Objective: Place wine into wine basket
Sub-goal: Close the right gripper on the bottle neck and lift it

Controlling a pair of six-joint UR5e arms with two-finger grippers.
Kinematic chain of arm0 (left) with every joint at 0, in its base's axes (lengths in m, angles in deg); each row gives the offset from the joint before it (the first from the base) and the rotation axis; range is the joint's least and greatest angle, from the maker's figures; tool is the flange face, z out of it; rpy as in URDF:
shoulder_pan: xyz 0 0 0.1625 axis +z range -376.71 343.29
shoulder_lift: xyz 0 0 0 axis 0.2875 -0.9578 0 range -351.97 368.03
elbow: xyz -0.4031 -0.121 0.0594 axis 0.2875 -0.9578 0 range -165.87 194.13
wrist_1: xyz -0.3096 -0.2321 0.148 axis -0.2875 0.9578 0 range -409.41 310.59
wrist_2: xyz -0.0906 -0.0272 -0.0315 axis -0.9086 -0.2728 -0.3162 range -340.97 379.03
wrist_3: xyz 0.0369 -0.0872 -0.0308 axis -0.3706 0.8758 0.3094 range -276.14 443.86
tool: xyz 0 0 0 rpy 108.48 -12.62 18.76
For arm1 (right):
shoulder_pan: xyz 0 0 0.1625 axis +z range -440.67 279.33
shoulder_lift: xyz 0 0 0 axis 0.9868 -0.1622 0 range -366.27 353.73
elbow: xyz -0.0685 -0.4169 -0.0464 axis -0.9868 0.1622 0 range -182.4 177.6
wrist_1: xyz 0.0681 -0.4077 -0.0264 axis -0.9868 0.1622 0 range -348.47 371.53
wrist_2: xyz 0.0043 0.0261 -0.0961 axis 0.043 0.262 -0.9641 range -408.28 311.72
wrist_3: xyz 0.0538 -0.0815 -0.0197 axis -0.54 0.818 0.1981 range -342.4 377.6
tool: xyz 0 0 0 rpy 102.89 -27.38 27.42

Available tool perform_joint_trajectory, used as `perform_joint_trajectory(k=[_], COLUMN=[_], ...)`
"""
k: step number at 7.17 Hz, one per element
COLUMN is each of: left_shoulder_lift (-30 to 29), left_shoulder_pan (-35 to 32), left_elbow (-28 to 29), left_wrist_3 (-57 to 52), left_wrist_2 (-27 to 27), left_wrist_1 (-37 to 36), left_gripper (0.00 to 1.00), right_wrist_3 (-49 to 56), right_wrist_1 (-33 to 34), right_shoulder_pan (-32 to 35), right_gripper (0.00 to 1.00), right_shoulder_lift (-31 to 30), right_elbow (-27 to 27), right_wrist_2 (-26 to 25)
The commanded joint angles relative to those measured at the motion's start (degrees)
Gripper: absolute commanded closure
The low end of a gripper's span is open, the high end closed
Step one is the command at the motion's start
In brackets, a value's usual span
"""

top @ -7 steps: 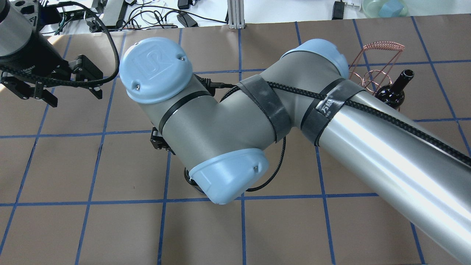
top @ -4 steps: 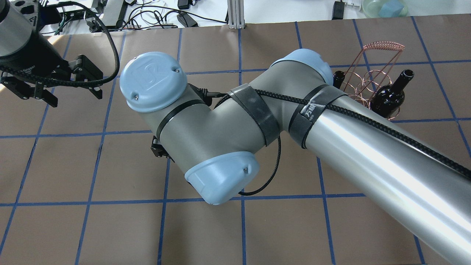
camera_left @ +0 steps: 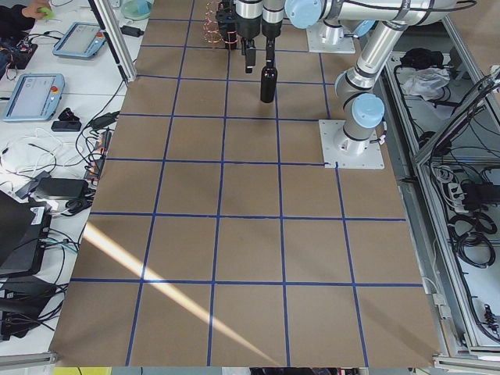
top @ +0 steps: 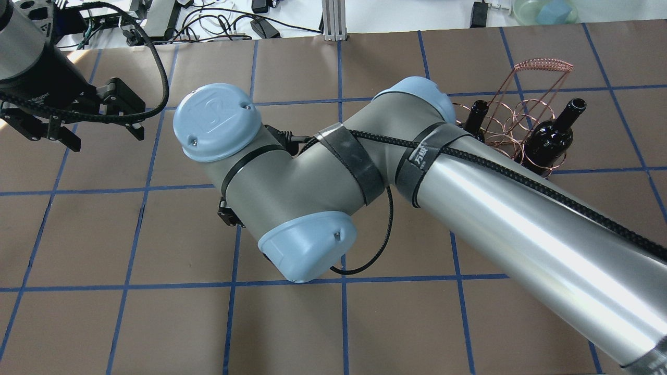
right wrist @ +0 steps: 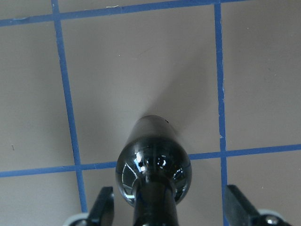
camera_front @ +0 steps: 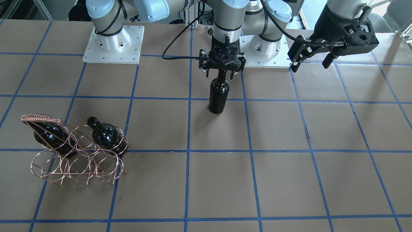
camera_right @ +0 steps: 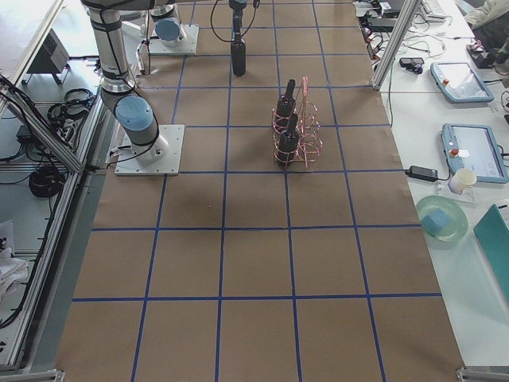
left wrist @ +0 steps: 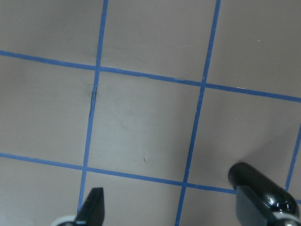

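A dark glass wine bottle (camera_front: pixel 219 96) stands upright on the brown table near the robot's base. It also shows in the right wrist view (right wrist: pixel 153 165) and the side views (camera_left: pixel 268 82) (camera_right: pixel 238 56). My right gripper (camera_front: pixel 222 72) points down over it, its fingers (right wrist: pixel 106 205) spread on both sides of the neck without touching it. The copper wire wine basket (camera_front: pixel 77 161) (top: pixel 542 65) (camera_right: pixel 308 135) holds two alike bottles (camera_front: pixel 104 133) (camera_front: pixel 51 135). My left gripper (camera_front: pixel 310 61) (top: pixel 101 136) is open and empty, away from the bottle.
The right arm's elbow and forearm (top: pixel 469 208) cover the table's middle in the overhead view and hide the gripped area. Blue tape lines grid the brown table (camera_front: pixel 289 180). The arm bases (camera_front: pixel 112 45) stand at the robot's edge.
The right arm's elbow has swung left and down, away from the camera, uncovering the second bottle and more of the basket. The left arm has not moved.
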Motion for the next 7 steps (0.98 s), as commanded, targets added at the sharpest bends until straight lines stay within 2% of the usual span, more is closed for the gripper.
perform_joint_trajectory(k=[1, 3, 7], left_shoulder_lift=[0.1, 0.1, 0.2], left_shoulder_pan=[0.0, 0.0, 0.0], left_elbow=[0.0, -0.1, -0.1], left_wrist_3=[0.0, 0.0, 0.0], left_wrist_2=[0.0, 0.0, 0.0], left_wrist_1=[0.0, 0.0, 0.0], left_gripper=[0.00, 0.00, 0.00], right_wrist_3=[-0.1, -0.1, -0.2], right_wrist_1=[0.1, 0.0, -0.8], right_shoulder_pan=[-0.1, -0.1, -0.1], right_gripper=[0.26, 0.29, 0.28], right_shoulder_lift=[0.4, 0.5, 0.4], right_elbow=[0.0, 0.0, 0.0], right_wrist_2=[0.5, 0.8, 2.2])
